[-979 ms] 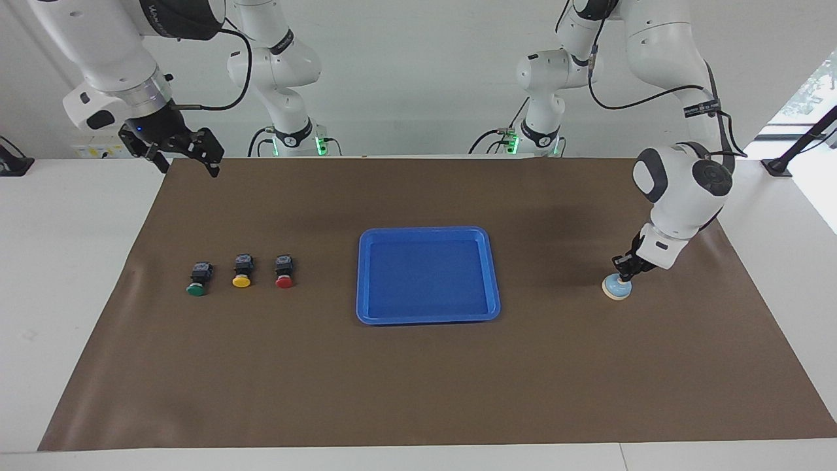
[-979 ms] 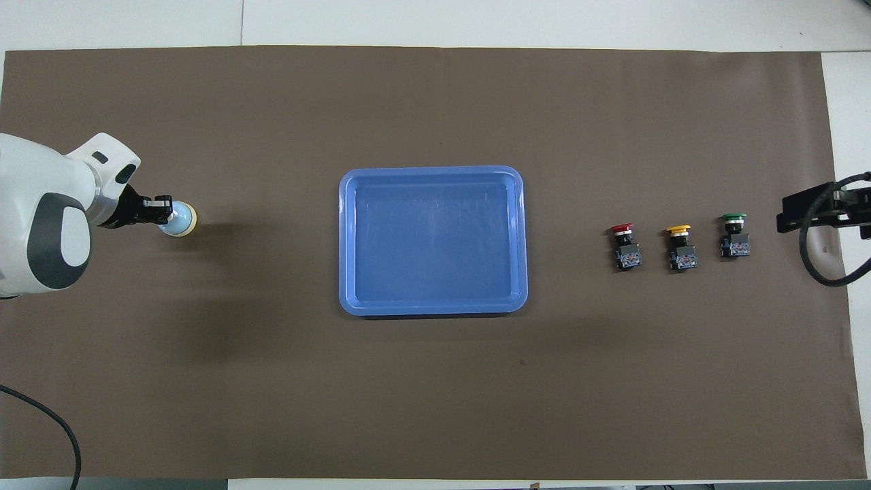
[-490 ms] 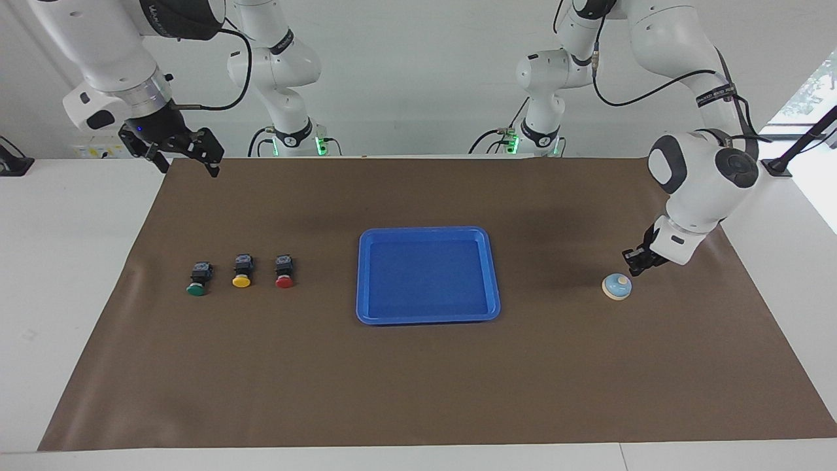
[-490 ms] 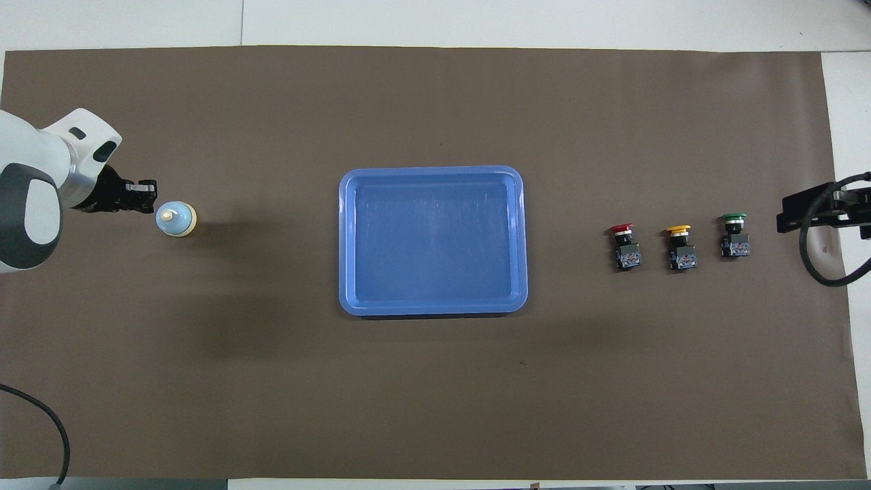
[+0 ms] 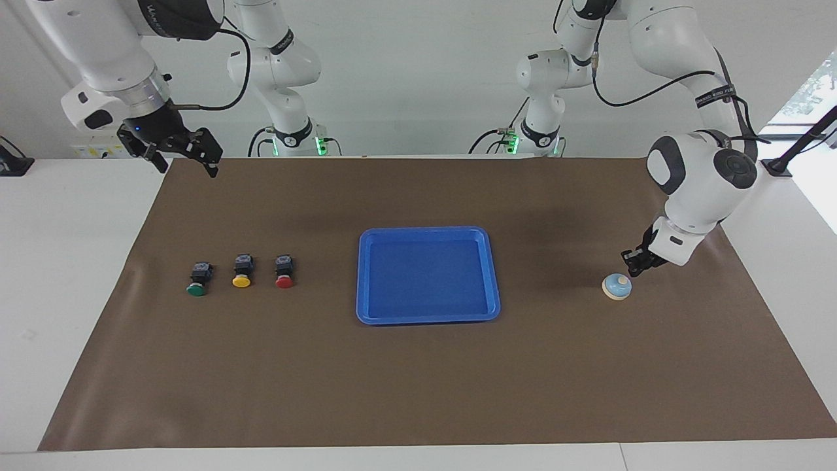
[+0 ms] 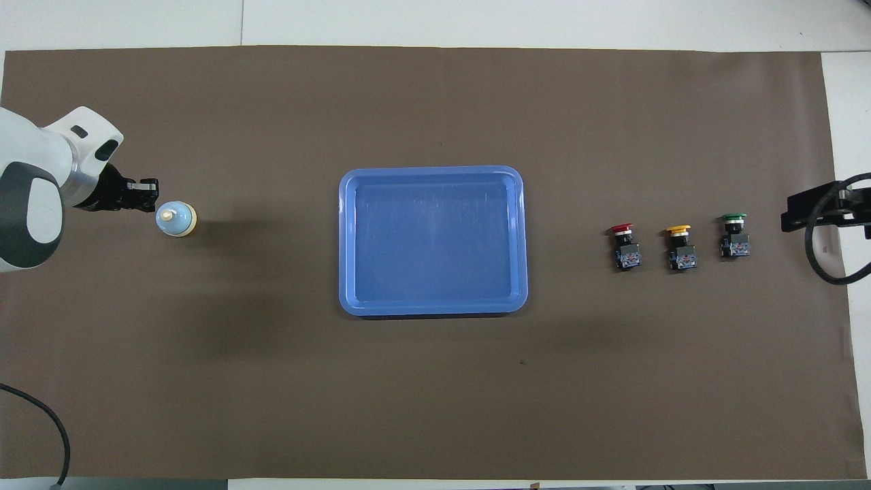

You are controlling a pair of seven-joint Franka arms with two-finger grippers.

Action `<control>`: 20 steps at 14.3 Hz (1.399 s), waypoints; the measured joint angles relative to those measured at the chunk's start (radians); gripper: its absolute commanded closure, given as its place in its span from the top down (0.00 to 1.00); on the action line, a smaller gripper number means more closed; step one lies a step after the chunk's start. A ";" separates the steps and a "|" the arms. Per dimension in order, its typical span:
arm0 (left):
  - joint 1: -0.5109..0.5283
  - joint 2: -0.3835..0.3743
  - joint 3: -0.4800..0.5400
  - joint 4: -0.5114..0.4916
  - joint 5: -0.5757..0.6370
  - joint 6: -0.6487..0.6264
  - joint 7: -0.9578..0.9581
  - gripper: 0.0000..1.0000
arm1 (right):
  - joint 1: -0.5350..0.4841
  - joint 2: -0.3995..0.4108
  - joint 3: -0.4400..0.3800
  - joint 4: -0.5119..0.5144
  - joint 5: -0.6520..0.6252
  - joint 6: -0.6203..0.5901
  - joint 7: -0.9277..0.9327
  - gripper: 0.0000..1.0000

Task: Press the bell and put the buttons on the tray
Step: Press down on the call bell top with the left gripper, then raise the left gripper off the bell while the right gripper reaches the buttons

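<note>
The light-blue bell [image 5: 616, 286] stands on the brown mat at the left arm's end of the table; it also shows in the overhead view [image 6: 176, 219]. My left gripper [image 5: 633, 263] [image 6: 147, 197] hangs shut just above the mat beside the bell, clear of it. The blue tray [image 5: 425, 230] [image 6: 433, 170] lies empty mid-table. The red button [image 5: 284, 270] [image 6: 624, 241], yellow button [image 5: 242, 270] [image 6: 681, 242] and green button [image 5: 198, 278] [image 6: 734, 231] lie in a row at the right arm's end. My right gripper [image 5: 187, 169] [image 6: 810, 211] waits open, high over the mat's edge.
The brown mat [image 5: 418, 379] covers most of the white table. A black cable [image 6: 820, 262] loops above the right gripper, beside the green button.
Earlier my left gripper was down on the bell's knob. It has lifted off and moved aside toward the left arm's end. The right arm has hardly moved.
</note>
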 measured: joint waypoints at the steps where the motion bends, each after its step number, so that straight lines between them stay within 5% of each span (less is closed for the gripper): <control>1: 0.000 0.000 0.000 -0.008 0.000 0.014 0.000 0.00 | -0.007 0.000 -0.001 0.000 0.000 0.000 0.000 1.00; 14: 0.002 -0.016 0.000 -0.174 0.000 0.223 0.009 0.00 | -0.026 0.000 -0.003 0.000 0.000 -0.001 0.000 1.00; 16: 0.002 -0.018 0.000 -0.176 0.000 0.227 0.014 0.45 | -0.030 0.000 -0.003 0.000 0.000 -0.001 0.000 1.00; 17: 0.002 -0.017 0.000 -0.174 0.000 0.224 0.015 0.92 | -0.034 0.000 -0.003 -0.001 0.000 -0.001 0.000 1.00; 18: 0.001 -0.015 -0.001 -0.167 0.000 0.216 0.017 1.00 | -0.040 0.000 -0.003 -0.002 0.000 -0.001 0.000 1.00; 20: -0.010 -0.010 -0.002 -0.131 0.000 0.157 0.017 1.00 | -0.046 0.000 -0.004 -0.005 0.000 -0.001 0.000 1.00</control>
